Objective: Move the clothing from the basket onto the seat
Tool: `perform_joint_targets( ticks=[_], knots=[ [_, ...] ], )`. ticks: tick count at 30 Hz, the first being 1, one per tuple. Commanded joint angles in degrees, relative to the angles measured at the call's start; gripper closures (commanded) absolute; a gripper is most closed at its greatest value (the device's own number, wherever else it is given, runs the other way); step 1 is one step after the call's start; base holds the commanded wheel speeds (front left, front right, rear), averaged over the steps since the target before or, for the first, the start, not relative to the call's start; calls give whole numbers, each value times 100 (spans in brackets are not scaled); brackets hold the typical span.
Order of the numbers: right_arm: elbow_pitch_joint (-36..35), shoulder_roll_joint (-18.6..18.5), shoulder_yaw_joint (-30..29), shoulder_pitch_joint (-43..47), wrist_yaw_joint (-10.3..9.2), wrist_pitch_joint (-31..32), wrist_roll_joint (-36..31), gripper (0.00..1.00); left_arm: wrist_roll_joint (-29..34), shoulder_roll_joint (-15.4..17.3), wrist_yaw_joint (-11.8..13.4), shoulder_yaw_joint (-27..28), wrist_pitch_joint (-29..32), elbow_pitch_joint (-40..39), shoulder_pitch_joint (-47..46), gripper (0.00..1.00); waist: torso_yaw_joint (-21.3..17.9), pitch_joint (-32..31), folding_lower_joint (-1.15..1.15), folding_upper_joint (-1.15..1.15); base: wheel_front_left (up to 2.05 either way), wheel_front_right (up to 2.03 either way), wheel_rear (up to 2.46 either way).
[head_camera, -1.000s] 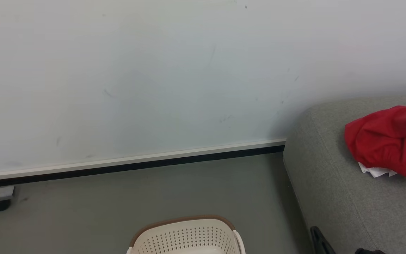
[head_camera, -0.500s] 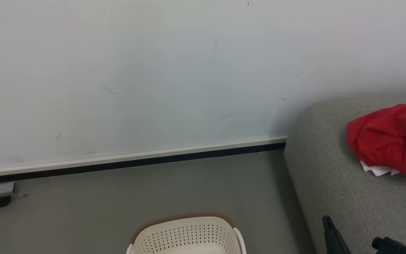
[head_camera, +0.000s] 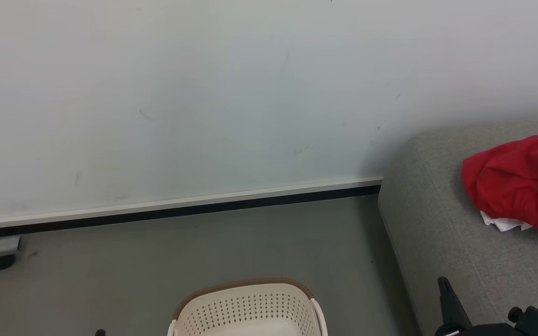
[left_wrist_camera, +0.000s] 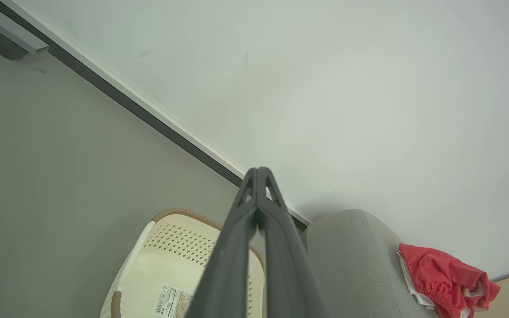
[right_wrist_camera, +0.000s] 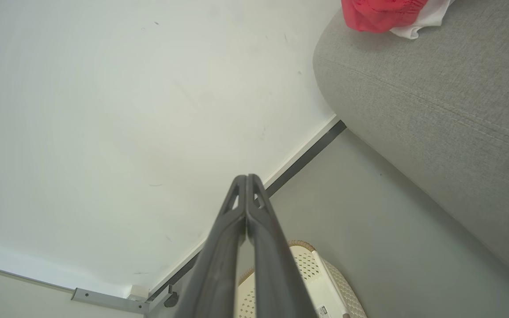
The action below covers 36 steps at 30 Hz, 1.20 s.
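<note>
grey woven seat (head_camera: 437, 224), crumpled red-and-white clothing (head_camera: 514, 182)

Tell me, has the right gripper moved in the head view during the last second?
Yes. The right gripper has moved up and right in that view, from the left edge of the sofa to further over it. The camera shifted only slightly.

the basket (head_camera: 250, 310) is smooth plastic, the seat (head_camera: 437, 233) coarse woven cloth, the clothing (head_camera: 512, 186) soft.
</note>
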Motion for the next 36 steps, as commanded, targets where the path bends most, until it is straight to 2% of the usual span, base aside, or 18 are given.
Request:
perform_joint_targets(
  ticks=[1,20,36],
  knots=[
    [-31,8,-63,-177,1,40,186,100,-226,6,-23,39,37,-9,-135,100,3,7,-1,-1,0,0,0],
    [182,102,-461,-479,1,444,1443,100,-1572,6,-61,114,299,158,-394,100,38,103,-1,-1,0,0,0],
    [323,172,-747,-672,1,729,2275,100,-2465,6,-99,160,477,274,-546,100,65,178,-1,-1,0,0,0]
  ],
)
